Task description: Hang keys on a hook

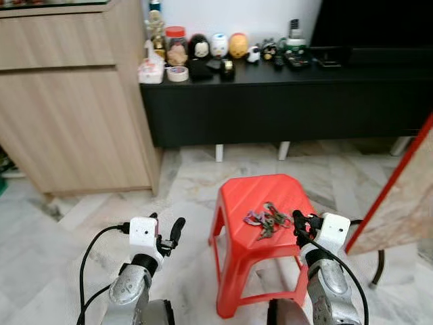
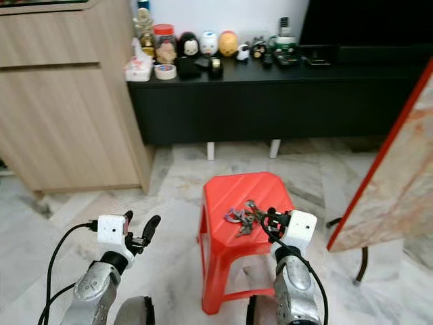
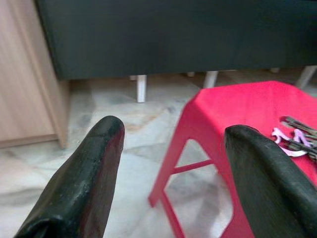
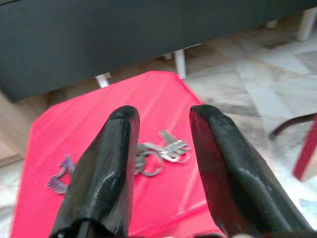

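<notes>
A bunch of keys (image 1: pixel 266 219) with a purple tag lies on top of a red plastic stool (image 1: pixel 237 196). My right gripper (image 1: pixel 301 227) hovers at the stool's right front corner, just beside the keys (image 4: pixel 161 151), open with nothing between its fingers (image 4: pixel 106 168). My left gripper (image 1: pixel 169 233) is raised to the left of the stool (image 3: pixel 233 109), open and empty, its fingers (image 3: pixel 89 168) spread wide. No hook can be made out.
A long black low cabinet (image 1: pixel 284 101) with figurines and jars on top stands behind the stool. A wooden cupboard (image 1: pixel 67 101) is at the left. A red-edged board (image 1: pixel 399 196) leans at the right. The floor is marble tile.
</notes>
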{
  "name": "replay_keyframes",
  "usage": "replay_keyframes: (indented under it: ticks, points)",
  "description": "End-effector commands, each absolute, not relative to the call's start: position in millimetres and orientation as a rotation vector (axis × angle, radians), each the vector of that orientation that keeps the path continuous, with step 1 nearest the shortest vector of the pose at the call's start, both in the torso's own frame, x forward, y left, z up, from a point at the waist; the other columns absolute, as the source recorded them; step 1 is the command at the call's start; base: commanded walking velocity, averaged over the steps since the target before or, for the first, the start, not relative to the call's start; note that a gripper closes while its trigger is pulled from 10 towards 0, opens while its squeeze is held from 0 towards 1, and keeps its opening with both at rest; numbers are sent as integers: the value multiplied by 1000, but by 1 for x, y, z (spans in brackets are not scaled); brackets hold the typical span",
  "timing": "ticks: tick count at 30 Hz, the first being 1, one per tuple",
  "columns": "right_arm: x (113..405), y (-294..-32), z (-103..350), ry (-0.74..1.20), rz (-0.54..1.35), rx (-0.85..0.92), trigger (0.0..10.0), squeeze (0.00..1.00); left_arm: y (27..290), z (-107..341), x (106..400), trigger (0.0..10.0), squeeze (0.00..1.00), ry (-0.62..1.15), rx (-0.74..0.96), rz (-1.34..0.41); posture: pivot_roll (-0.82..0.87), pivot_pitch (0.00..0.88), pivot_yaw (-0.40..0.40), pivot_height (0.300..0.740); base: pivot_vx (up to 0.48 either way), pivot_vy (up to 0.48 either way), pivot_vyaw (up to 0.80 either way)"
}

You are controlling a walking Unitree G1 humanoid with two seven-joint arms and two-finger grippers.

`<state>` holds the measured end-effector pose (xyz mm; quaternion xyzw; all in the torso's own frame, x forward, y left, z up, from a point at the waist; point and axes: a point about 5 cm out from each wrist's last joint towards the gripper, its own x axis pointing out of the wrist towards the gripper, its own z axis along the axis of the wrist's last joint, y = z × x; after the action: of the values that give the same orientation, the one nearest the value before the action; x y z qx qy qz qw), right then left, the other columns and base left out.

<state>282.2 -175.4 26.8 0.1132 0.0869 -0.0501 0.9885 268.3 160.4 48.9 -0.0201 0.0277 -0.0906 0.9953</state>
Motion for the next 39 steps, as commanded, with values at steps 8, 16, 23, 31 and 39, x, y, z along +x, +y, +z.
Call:
replay_keyframes:
  ticks: [8, 16, 23, 31, 39]
  points:
    - [282, -170, 24, 191, -90, 228, 10000, 0, 163, 48, 268, 10000, 0, 60, -32, -175, 10, 31, -37, 562, 362, 0, 0]
    - [283, -169, 24, 190, -84, 230, 10000, 0, 163, 48, 267, 10000, 0, 58, -32, -179, 9, 33, -36, 562, 362, 0, 0]
    - [281, -169, 22, 194, -80, 218, 10000, 0, 163, 48, 267, 10000, 0, 57, -31, -184, 9, 34, -36, 562, 377, 0, 0]
    - [281, -169, 22, 191, -76, 209, 10000, 0, 163, 48, 267, 10000, 0, 56, -31, -183, 9, 34, -35, 562, 393, 0, 0]
    - [279, -167, 17, 225, -51, 224, 10000, 0, 162, 47, 266, 10000, 0, 58, -25, -191, 8, 32, -34, 562, 135, 0, 0]
